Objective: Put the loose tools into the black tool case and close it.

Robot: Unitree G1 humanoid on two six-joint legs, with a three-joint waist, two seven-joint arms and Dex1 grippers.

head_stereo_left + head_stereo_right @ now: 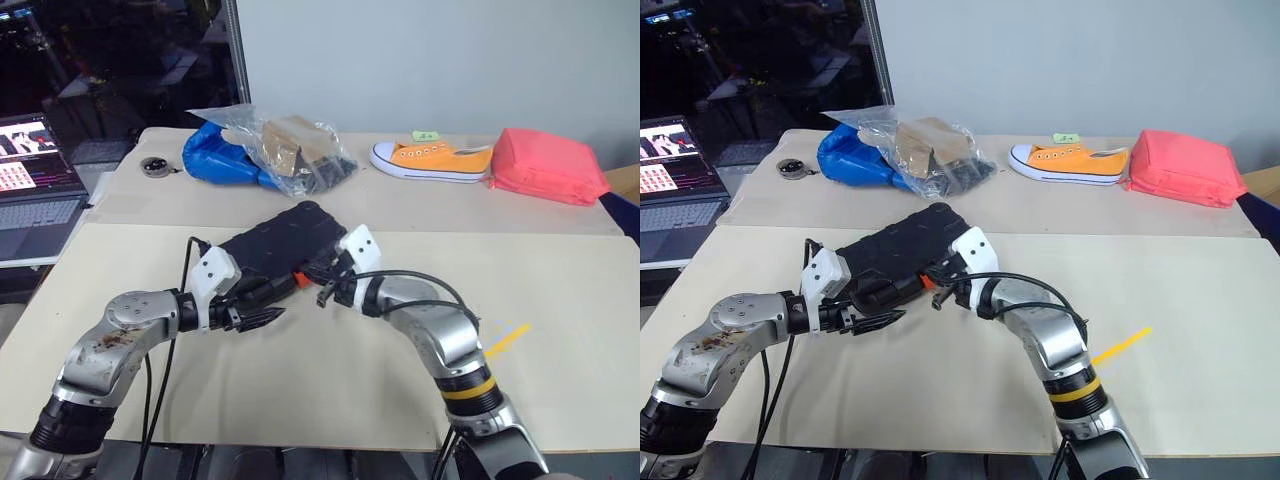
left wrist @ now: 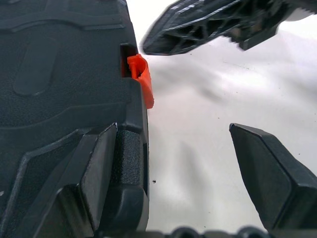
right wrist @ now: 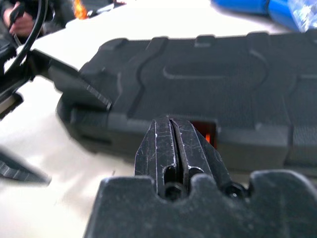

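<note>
The black tool case (image 1: 285, 238) lies shut in the middle of the table, ribbed shell up, its small orange latch (image 2: 141, 82) on the near edge. No loose tools are in view. My left gripper (image 1: 272, 302) is open at the case's near left corner. One of its fingers (image 2: 99, 168) is over the lid and the other is over the bare table. My right gripper (image 3: 171, 124) is shut, its tips level with the front edge right by the latch (image 3: 206, 132). Whether they touch it I cannot tell.
At the back of the table lie a clear plastic bag of items on a blue boxing glove, an orange sneaker (image 1: 432, 158) and a pink pouch (image 1: 548, 165). A small round object (image 1: 155, 166) sits at the back left. An open laptop (image 1: 35, 200) stands off the table's left side.
</note>
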